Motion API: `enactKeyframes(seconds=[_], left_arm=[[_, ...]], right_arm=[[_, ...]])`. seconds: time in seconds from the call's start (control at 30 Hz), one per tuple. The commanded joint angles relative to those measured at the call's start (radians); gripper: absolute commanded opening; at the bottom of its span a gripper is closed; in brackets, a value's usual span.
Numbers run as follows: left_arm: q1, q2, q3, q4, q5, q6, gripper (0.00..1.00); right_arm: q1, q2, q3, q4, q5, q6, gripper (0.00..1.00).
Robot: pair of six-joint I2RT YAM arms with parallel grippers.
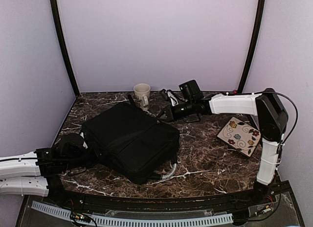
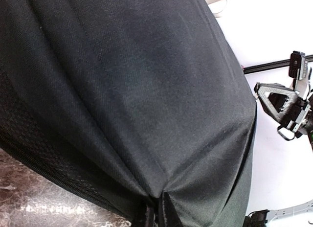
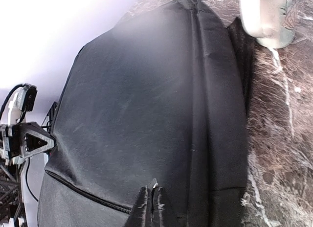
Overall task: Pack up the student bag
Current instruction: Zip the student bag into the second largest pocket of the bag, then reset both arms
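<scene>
The student bag (image 1: 129, 139) is pinched at 2 opposite points. The bag, large, black and soft, lies flat on the dark marble table (image 1: 210, 163), left of centre and turned diagonally. 1 corner points to the far edge, and the corner with the grey curved handle (image 1: 168, 172) points to the near edge.

The left gripper (image 1: 80, 149) sits at the bag's left corner, toward the table's left edge. Its wrist view shows cloth gathered into a fold between narrowly set fingers. The right gripper (image 1: 164, 114) reaches to the bag's far side, and its jaws are likewise narrow, clamped on the small pull tab of a zipper (image 3: 83, 192).

So the bag lies between the 2 claws, along the line joining them, and the left one is nearer the table's near edge. A cream mug (image 1: 142, 95) stands just beyond the bag at the far edge. A floral tile (image 1: 239, 135) lies well apart near the right edge. Any lift probably needs both arms rising together, or the soft cloth will sag.
</scene>
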State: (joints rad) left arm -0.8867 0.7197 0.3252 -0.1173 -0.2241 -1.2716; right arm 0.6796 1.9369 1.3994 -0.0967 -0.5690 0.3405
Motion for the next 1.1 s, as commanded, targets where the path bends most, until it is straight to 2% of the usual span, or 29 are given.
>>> enactKeyframes(seconds=[0.0,0.1,0.13,0.2,0.4,0.53,0.57,0.6,0.63,0.73,0.8,0.9,0.97,1.07], left_arm=[[0.005,0.005,0.032,-0.073,-0.095,0.090,0.16],[0.005,-0.008,0.099,-0.171,-0.146,0.144,0.40],[0.005,-0.017,0.124,-0.208,-0.167,0.168,0.44],[0.005,-0.038,0.176,-0.266,-0.218,0.256,0.49],[0.006,-0.070,0.350,-0.359,-0.376,0.580,0.73],[0.008,-0.051,0.451,-0.355,-0.428,0.818,0.78],[0.008,-0.041,0.468,-0.354,-0.442,0.856,0.80],[0.009,-0.030,0.481,-0.353,-0.464,0.893,0.83],[0.010,-0.019,0.490,-0.346,-0.492,0.931,0.86],[0.035,0.020,0.496,-0.253,-0.595,1.092,0.91],[0.093,0.048,0.496,-0.160,-0.611,1.189,0.92],[0.257,0.080,0.490,-0.038,-0.556,1.223,0.99],[0.353,0.100,0.473,0.028,-0.493,1.249,0.99],[0.401,0.148,0.462,0.058,-0.442,1.272,0.99]], right_arm=[[-0.055,-0.010,0.047,0.028,0.039,-0.028,0.18],[-0.081,-0.035,0.077,-0.016,0.055,-0.069,0.32],[-0.091,-0.051,0.080,-0.026,0.065,-0.086,0.36],[-0.113,-0.088,0.079,-0.056,0.087,-0.136,0.41],[-0.190,-0.221,0.021,-0.105,0.179,-0.283,0.50],[-0.249,-0.348,-0.058,-0.103,0.270,-0.369,0.58],[-0.263,-0.401,-0.083,-0.093,0.288,-0.382,0.63],[-0.286,-0.426,-0.101,-0.089,0.298,-0.392,0.86],[-0.312,-0.439,-0.108,-0.091,0.303,-0.398,0.98],[-0.401,-0.462,-0.125,-0.082,0.332,-0.377,1.00],[-0.450,-0.486,-0.163,-0.055,0.351,-0.334,1.00],[-0.523,-0.514,-0.169,-0.080,0.204,-0.338,1.00],[-0.554,-0.542,-0.154,-0.116,0.143,-0.360,1.00],[-0.566,-0.590,-0.157,-0.110,0.210,-0.284,1.00]])
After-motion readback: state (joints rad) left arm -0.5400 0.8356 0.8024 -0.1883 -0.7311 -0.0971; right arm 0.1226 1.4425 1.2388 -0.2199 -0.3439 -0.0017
